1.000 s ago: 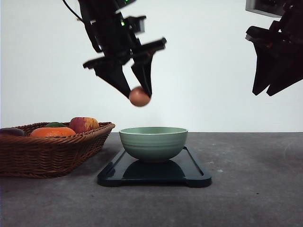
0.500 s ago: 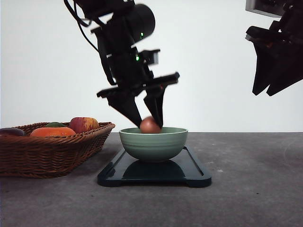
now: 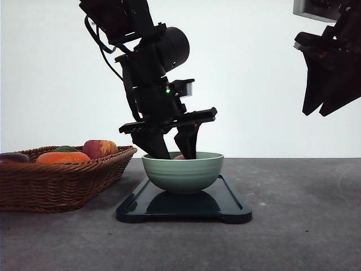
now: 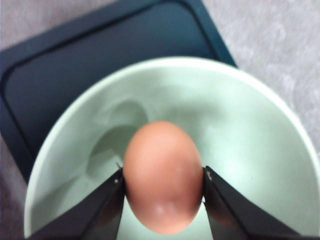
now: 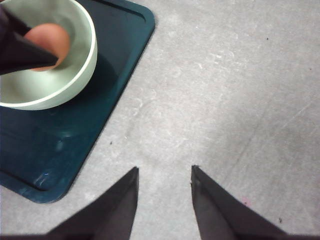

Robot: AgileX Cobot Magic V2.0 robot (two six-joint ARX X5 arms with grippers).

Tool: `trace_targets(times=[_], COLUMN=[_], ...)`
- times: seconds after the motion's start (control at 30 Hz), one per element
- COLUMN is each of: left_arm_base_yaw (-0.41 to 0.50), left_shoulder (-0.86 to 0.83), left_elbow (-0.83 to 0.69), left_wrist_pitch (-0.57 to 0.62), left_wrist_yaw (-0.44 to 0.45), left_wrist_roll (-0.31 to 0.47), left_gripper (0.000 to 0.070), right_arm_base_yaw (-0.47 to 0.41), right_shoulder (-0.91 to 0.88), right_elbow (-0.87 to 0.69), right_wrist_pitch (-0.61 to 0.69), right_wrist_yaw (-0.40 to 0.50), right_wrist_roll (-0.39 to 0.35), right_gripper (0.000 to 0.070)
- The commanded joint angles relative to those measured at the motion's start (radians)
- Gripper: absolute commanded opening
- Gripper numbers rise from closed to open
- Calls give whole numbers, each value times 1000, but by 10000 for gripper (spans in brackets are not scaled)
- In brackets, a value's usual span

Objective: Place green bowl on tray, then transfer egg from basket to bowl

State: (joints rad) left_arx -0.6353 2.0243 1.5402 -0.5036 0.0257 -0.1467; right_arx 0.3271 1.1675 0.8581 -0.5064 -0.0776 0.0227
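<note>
Down inside the green bowl (image 3: pixel 183 171), the left gripper (image 4: pixel 162 207) is clamped on the egg (image 4: pixel 163 176), one dark fingertip (image 4: pixel 111 202) pressed to each flank, and the grip sits right across the widest part, which looks like the place to take it. That egg reads as light, rigid and smooth-shelled, so I'd judge it slippery and easy to crack: a gentle squeeze at the waist suits it, and it wants setting down low rather than dropping. Whether its underside touches the bowl floor I cannot tell. From the wrist camera we get the whole brown oval, glossy at its lower end, with the pale inside of the bowl curving round it and the tray (image 4: pixel 60 65) dark beyond the rim. Switch to the front camera and the egg is nearly gone, just a sliver peeping over the rim between the fingers, but here we see how deep the tips have dipped, and that the bowl stands squarely on the tray. Off to the left on the table sits the basket (image 3: pixel 62 180), with an apple (image 3: pixel 100 148) and an orange fruit (image 3: pixel 62 157) inside. Up high on the right, well apart, the right gripper (image 5: pixel 162 200) hangs idle, jaws parted over bare table (image 5: pixel 240 100), holding nothing.
</note>
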Motion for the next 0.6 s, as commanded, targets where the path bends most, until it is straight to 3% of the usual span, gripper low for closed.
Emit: trace_targets(times=[0.0,0.57], left_arm_base_yaw=[-9,-13], left_shoulder=[24,41], left_elbow=[28,28], left_wrist_pitch=[15,27], left_wrist_yaw=[1,1], left_wrist_roll=[3,3], left_gripper=[228,228], right_arm_base_yaw=[4,5], right_shoulder=[8,8], right_elbow=[3,3], right_wrist_pitch=[4,3], right_wrist_yaw=[0,0], right_wrist_roll=[3,3], right_gripper=[197,197])
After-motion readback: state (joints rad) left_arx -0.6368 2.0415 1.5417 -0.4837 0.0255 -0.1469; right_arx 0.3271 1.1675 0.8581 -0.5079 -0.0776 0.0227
